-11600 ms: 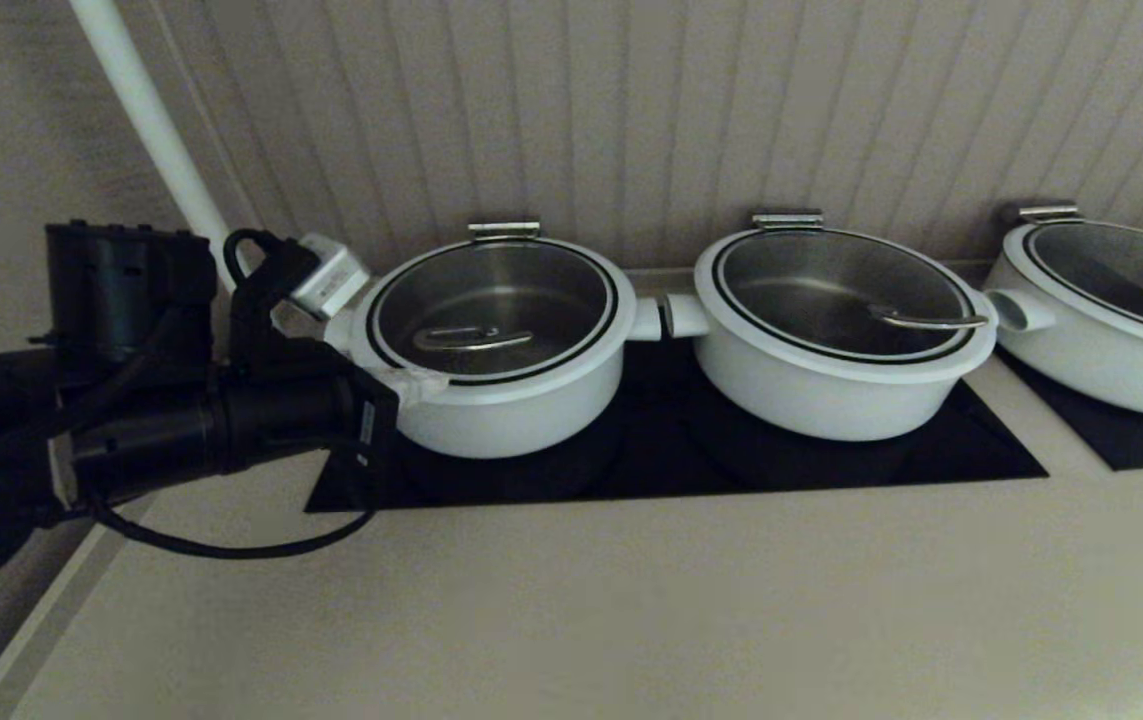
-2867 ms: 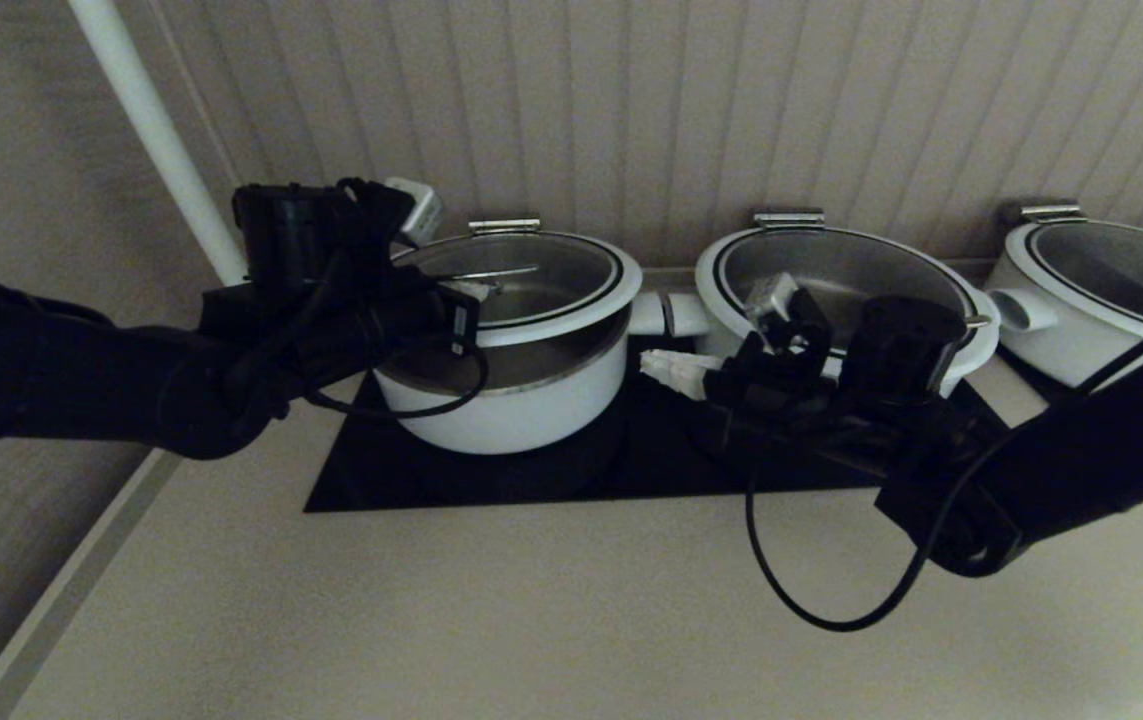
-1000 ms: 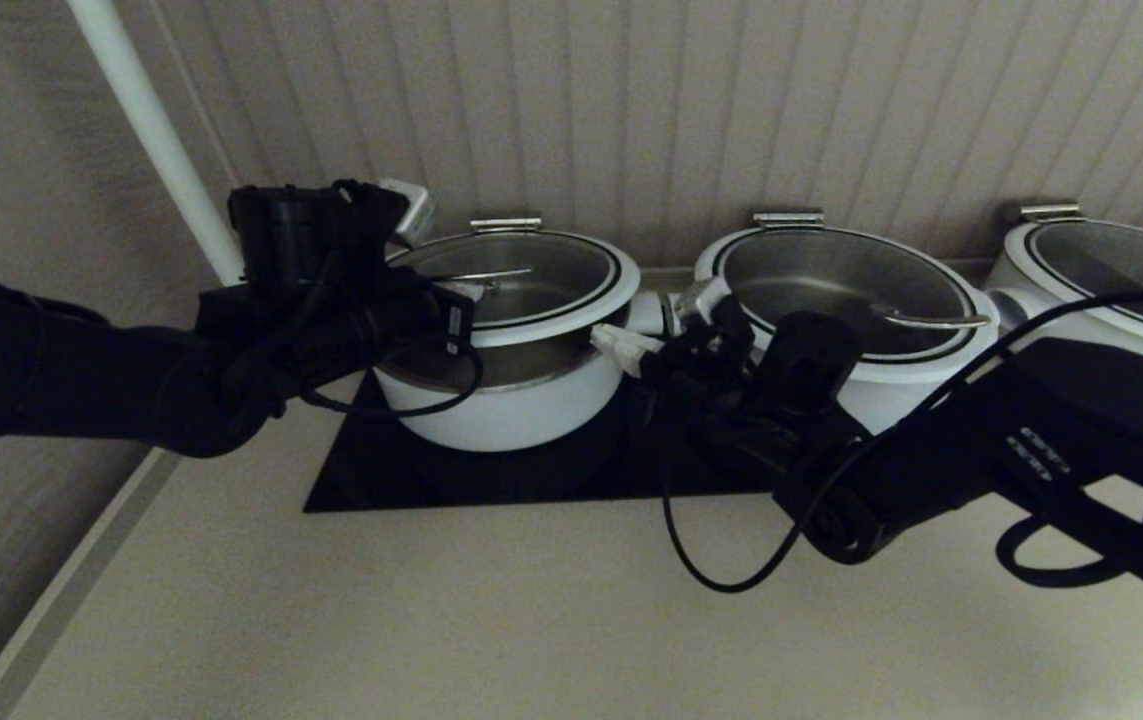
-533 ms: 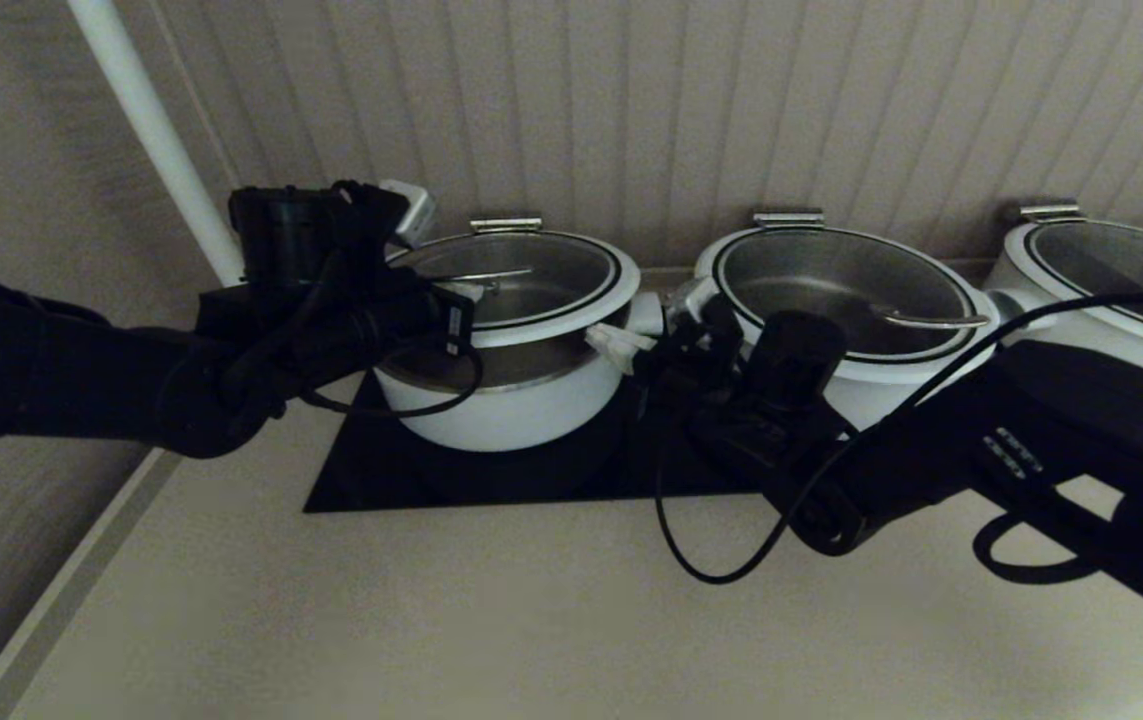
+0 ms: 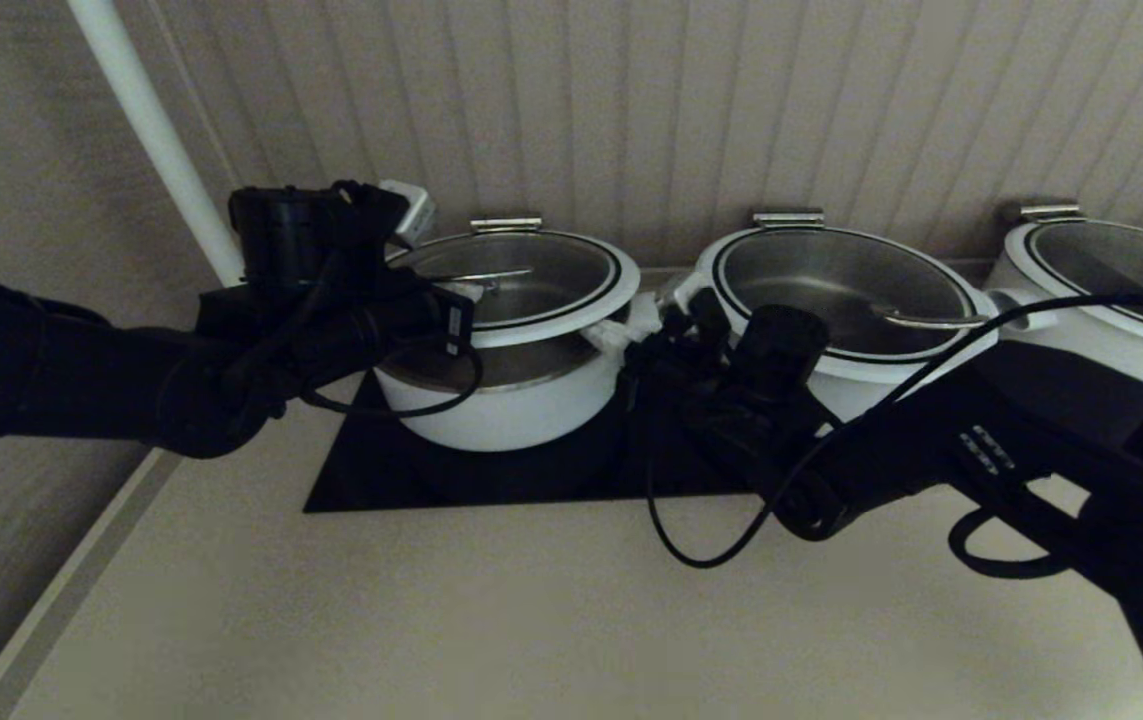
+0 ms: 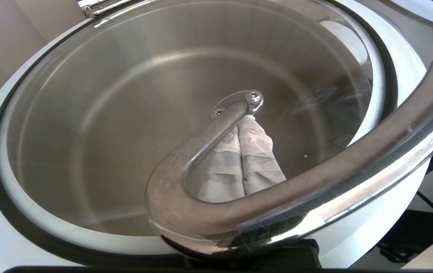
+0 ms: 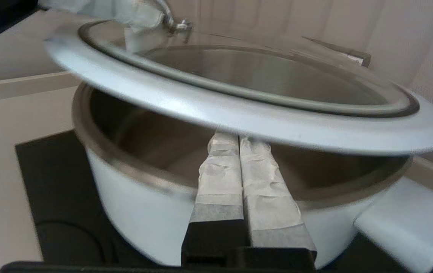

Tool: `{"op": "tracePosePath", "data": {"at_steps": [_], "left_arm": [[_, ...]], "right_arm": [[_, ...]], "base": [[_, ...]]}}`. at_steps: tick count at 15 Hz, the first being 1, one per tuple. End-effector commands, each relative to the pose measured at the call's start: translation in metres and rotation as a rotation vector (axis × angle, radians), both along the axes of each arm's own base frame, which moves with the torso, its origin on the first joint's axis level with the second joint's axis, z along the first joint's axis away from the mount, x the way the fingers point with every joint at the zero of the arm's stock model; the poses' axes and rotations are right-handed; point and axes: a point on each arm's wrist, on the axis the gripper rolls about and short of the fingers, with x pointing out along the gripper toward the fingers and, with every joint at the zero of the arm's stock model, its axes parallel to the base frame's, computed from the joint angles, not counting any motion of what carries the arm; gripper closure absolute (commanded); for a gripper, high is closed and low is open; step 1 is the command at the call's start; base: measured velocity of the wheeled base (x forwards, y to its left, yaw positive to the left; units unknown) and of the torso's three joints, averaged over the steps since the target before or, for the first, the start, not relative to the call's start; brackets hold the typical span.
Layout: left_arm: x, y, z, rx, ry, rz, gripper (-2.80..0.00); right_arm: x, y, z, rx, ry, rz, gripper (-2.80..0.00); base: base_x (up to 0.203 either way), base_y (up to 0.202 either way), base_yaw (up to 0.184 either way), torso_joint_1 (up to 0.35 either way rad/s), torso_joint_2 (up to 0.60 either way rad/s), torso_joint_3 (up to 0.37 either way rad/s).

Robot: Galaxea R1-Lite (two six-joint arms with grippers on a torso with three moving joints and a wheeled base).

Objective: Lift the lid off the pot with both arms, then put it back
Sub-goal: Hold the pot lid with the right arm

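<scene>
Head view: the lid (image 5: 521,280) is tilted above the pot (image 5: 506,400), near the bench's rear-left corner; its front is raised and its rear sits by the hinge clip (image 5: 505,226). Left gripper (image 6: 243,151), fingers pressed together, is tucked under the loop handle (image 6: 216,182). Right gripper (image 7: 241,146), fingers pressed together, reaches beneath the lid's rim on the right side.

1. No readable text, label, brand, number or sign appears in any view.
2. A small pale sticker on the left black robot arm (image 5: 454,329) is too small to read.
</scene>
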Motion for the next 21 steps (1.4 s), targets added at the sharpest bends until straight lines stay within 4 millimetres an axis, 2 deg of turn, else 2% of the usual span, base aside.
{"op": "tracePosePath", "data": {"at_steps": [1, 7, 21], "left_arm": [[0.0, 0.0, 0.001, -0.001, -0.005, -0.001, 0.0], [-0.003, 0.001, 0.003, -0.002, -0.008, 0.001, 0.0], [-0.016, 0.012, 0.012, 0.003, -0.019, 0.016, 0.0]], "right_arm": [[0.005, 0.003, 0.007, 0.015, -0.027, 0.001, 0.0], [0.01, 0.005, 0.018, 0.031, -0.054, -0.001, 0.0], [0.009, 0.006, 0.02, 0.033, -0.06, -0.001, 0.0]], "base": [[0.0, 0.0, 0.0, 0.0, 0.0, 0.0], [0.0, 0.0, 0.0, 0.0, 0.0, 0.0], [0.0, 0.0, 0.0, 0.0, 0.0, 0.0]]}}
